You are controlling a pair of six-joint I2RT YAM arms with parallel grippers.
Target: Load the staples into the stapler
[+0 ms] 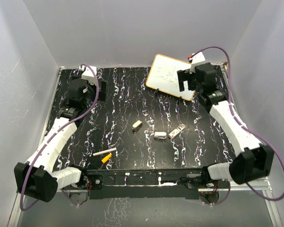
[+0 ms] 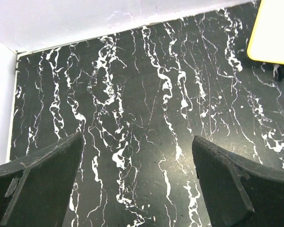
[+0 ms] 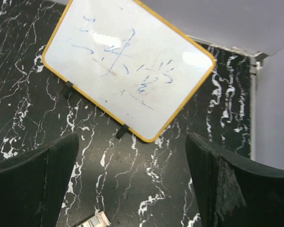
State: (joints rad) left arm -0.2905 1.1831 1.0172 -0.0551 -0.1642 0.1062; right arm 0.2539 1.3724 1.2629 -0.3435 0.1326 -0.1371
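standing by the rig, i see both arms stretched to the far end of the worktop (image 1: 123, 101), well away from the job. the left tool (image 2: 137, 142) hangs with its fingers wide apart and nothing but bare marbled surface between them. the right tool (image 3: 132, 139) is spread just as wide, holding nothing, poised over the lower edge of the tilted whiteboard (image 3: 132, 71).

the stapler (image 1: 177, 131), as best i can make out, is the slim longish piece lying flat, well short of the right tool, back toward that arm's base. it is nearer to the right tool than to the left. just beside it sits a silvery piece (image 1: 160, 135), and a little further off a pale block (image 1: 137, 125). i cannot tell which of these holds the staples. a white stick (image 1: 104, 152) and an orange piece (image 1: 106, 159) lie together on the left tool's side, close to its base.

to my eye the stapler will be very light, with a hard, smooth shell, so it should skid if nudged from one side. its two hinged halves look likely to flap if pinched at one end. i would close the fingers across its narrow flanks near the middle, squarely and gently. that leaves the other tool free to swing the top half open. it is too small in these views to judge whether it lies open or shut.
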